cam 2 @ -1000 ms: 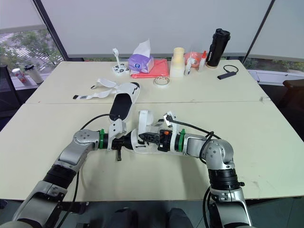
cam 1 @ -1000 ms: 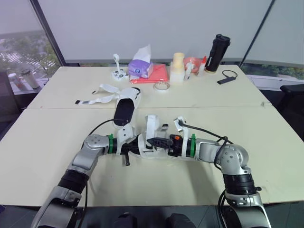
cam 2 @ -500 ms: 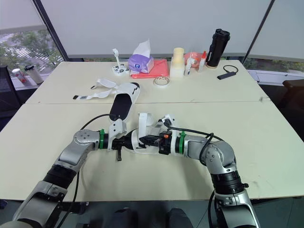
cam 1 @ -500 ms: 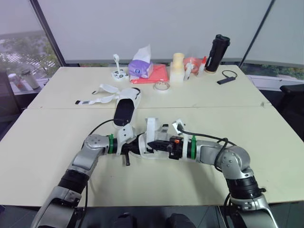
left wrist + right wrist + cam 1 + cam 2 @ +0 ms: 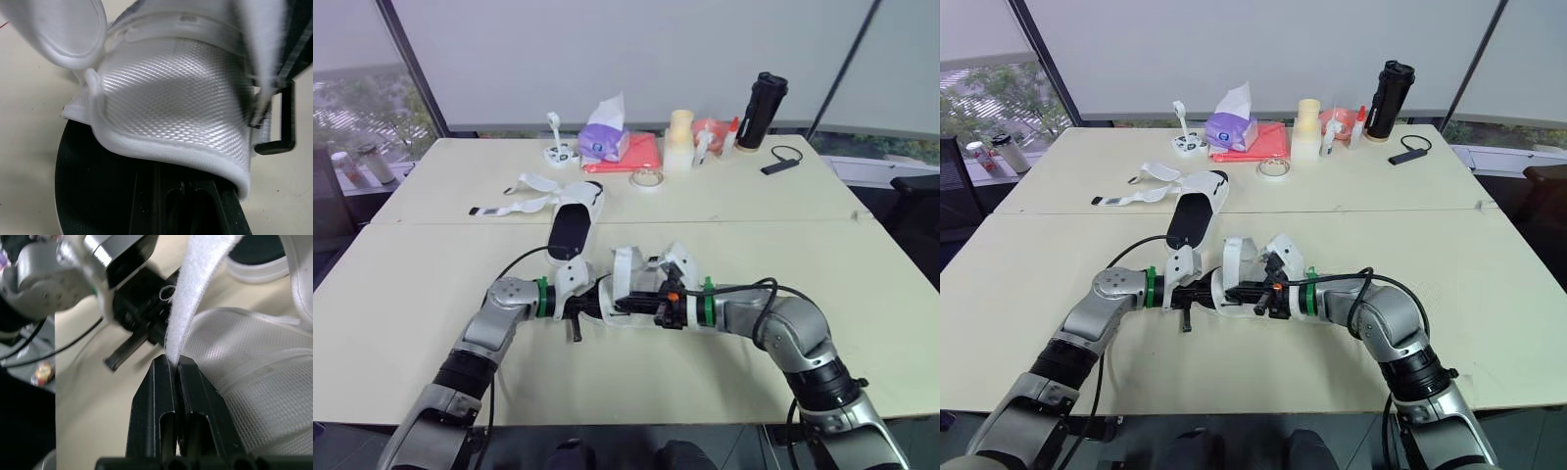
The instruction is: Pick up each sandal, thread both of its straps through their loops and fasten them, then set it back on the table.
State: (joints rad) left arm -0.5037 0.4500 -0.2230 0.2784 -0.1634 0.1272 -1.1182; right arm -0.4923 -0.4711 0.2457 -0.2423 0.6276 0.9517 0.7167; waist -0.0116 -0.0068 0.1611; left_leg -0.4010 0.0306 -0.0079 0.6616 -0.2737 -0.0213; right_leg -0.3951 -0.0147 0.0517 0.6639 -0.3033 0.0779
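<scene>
One sandal (image 5: 625, 276), lower centre, is shared: left gripper (image 5: 592, 305) clamps it steady while right gripper (image 5: 175, 361) pinches its strap (image 5: 200, 279) for threading.

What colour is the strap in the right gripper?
White; the strap shows best in the right wrist view.

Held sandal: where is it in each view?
Left eye: sandal at picture centre.
Right eye: also centre.
Left wrist: its mesh upper, close up.
Right wrist: mesh beyond the right gripper.
Landmark: white strap pinched in its fingers, standing upright in both eye views.
</scene>
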